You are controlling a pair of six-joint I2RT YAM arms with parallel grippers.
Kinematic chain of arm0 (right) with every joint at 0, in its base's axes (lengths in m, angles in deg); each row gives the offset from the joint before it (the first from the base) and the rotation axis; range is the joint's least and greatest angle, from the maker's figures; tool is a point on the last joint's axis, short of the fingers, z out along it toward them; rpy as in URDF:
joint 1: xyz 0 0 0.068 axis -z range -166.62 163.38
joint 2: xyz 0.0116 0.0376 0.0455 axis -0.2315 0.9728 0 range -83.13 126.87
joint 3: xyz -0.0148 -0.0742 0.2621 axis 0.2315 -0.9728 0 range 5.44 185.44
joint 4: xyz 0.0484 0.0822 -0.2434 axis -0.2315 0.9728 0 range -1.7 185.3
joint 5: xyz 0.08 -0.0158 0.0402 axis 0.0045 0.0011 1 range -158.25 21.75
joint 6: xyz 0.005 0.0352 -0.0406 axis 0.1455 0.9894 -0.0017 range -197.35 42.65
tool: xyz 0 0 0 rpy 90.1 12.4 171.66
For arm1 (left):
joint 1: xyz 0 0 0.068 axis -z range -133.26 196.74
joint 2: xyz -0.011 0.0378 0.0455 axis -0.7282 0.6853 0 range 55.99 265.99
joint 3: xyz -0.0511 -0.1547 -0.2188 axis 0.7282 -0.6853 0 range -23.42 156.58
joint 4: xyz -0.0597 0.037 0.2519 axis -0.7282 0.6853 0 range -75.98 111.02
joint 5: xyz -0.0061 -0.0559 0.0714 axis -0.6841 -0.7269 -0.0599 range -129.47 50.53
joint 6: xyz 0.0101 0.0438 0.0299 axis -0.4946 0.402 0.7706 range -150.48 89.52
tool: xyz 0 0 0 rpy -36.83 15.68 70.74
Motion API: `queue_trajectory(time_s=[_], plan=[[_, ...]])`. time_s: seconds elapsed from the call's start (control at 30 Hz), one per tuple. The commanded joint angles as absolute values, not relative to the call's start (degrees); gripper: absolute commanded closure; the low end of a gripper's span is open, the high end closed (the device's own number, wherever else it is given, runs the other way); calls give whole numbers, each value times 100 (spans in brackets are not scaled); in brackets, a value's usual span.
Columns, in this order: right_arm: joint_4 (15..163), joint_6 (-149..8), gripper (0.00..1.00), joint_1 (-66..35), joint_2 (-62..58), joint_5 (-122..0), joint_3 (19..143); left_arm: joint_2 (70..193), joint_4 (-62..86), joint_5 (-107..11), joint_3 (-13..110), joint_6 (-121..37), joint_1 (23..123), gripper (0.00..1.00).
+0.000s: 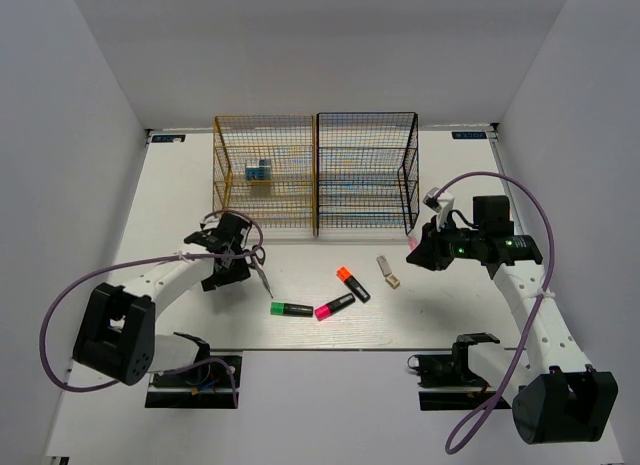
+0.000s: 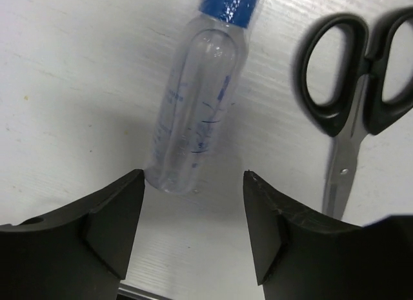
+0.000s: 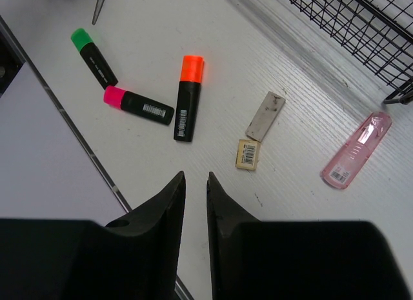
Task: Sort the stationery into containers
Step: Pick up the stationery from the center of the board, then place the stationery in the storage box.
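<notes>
I see my left gripper (image 2: 193, 177) wide open and empty beside one blue-capped bottle (image 2: 200, 106) and one scissors (image 2: 355, 87), and my right gripper (image 3: 195, 179) barely parted and empty well to the right of three highlighters (image 3: 184, 113) near two wire racks (image 1: 317, 175).

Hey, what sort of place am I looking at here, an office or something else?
Probably a robot test bench, not an office: a white table boxed in by bare white walls, two robot arms bolted at its near edge, and two wire racks.
</notes>
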State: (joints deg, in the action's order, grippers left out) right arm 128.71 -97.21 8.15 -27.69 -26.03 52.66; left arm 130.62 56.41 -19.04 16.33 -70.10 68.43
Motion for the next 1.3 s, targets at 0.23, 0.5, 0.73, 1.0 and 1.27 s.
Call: queue_trajectory(time_s=[0.23,0.5,0.73,1.0,1.27], plan=[[12742,-9713,77,863,-2995,-2466,5317,13790,5331,-2831,1912,-5545,6344,42],[12742,-9730,77,863,-2995,-2448,5317,13510,4998,-2629,1473,-5676,6422,97],[12750,-9774,54,837,-2995,-2352,5299,11937,5838,-2646,1533,-6379,7248,100],[12988,-9994,100,855,-2854,-2044,5414,11847,6430,-4259,4063,-5179,7206,100],[12891,-9897,90,855,-2986,-2017,5352,13456,6799,-4817,6585,-2576,6906,100]])
